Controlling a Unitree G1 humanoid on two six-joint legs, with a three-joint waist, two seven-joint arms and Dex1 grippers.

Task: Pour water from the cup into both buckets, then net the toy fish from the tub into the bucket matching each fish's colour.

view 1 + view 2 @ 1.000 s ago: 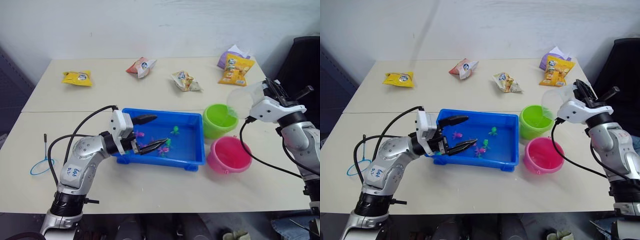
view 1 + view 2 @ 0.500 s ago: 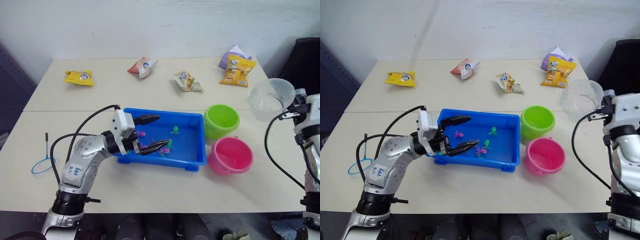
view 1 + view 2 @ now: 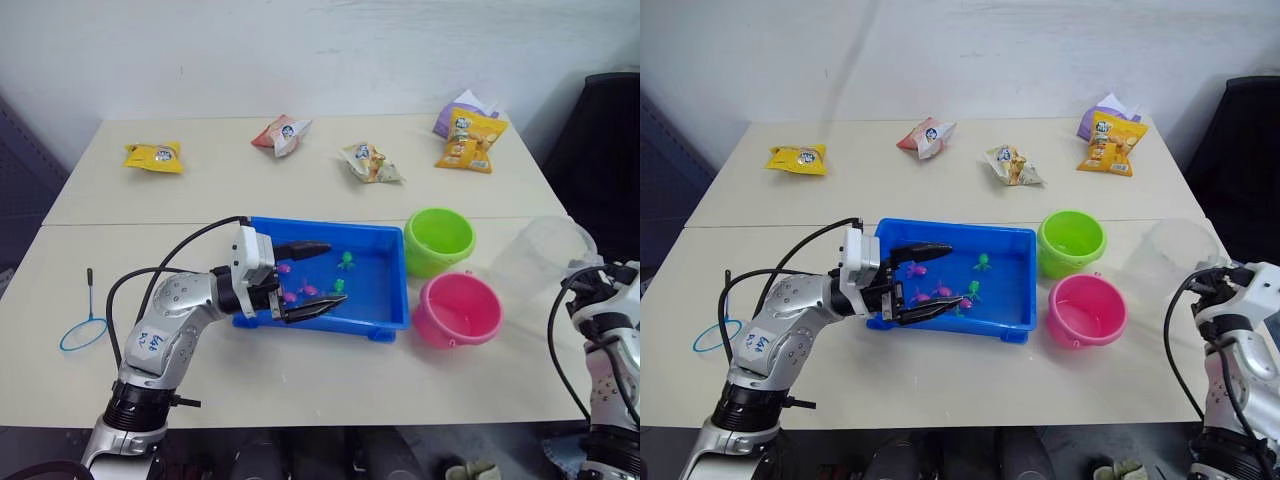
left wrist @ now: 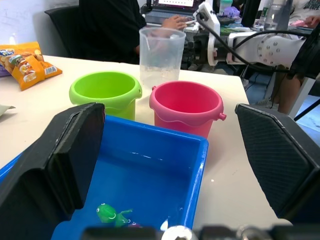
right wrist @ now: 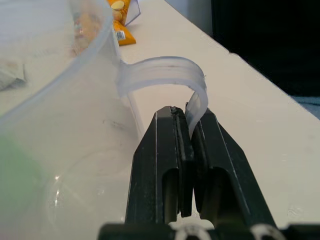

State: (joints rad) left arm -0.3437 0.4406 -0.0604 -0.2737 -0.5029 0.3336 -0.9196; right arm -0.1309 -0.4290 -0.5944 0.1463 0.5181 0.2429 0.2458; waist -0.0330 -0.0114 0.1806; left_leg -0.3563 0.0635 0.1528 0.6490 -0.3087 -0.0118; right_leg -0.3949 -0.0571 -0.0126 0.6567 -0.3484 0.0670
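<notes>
- My right gripper (image 5: 189, 125) is clamping the curved handle of the clear, colourless plastic cup (image 3: 540, 258); in the right wrist view my two black fingers (image 5: 162, 165) are pressing the handle strip between them.
- The cup is standing upright near the right edge of the pale table (image 3: 300, 190), just right of the two pails; I cannot tell whether its base is touching the tabletop.
- My left gripper (image 3: 305, 278) is hanging over the left half of the shallow, rectangular bright blue plastic tub (image 3: 390, 270), its fingers spread wide, one over the tub's far part, the other near its front wall.
- The tub is sitting near the middle of the table's front half. Tiny plastic fish are lying in it: a green one (image 3: 347, 261) toward the far wall, another green (image 3: 338, 286) near the middle, and magenta ones (image 3: 308, 290) close to my left fingers.
- The small round lime green plastic bucket (image 3: 440, 240) is standing just beside the tub's far right corner; the small round pink plastic bucket (image 3: 458, 310) is standing just in front of it, beside the tub's near right corner.
- The small round blue-rimmed net (image 3: 82, 333) with its thin dark stick is lying flat near the table's left edge, well apart from both grippers.
- Snack packets are lying along the far edge: a yellow one (image 3: 154, 156) at the left, a red-and-white one (image 3: 281, 133), a pale one (image 3: 369, 162), and an orange one (image 3: 468, 140) resting on a purple one (image 3: 462, 104) at the far right corner.
</notes>
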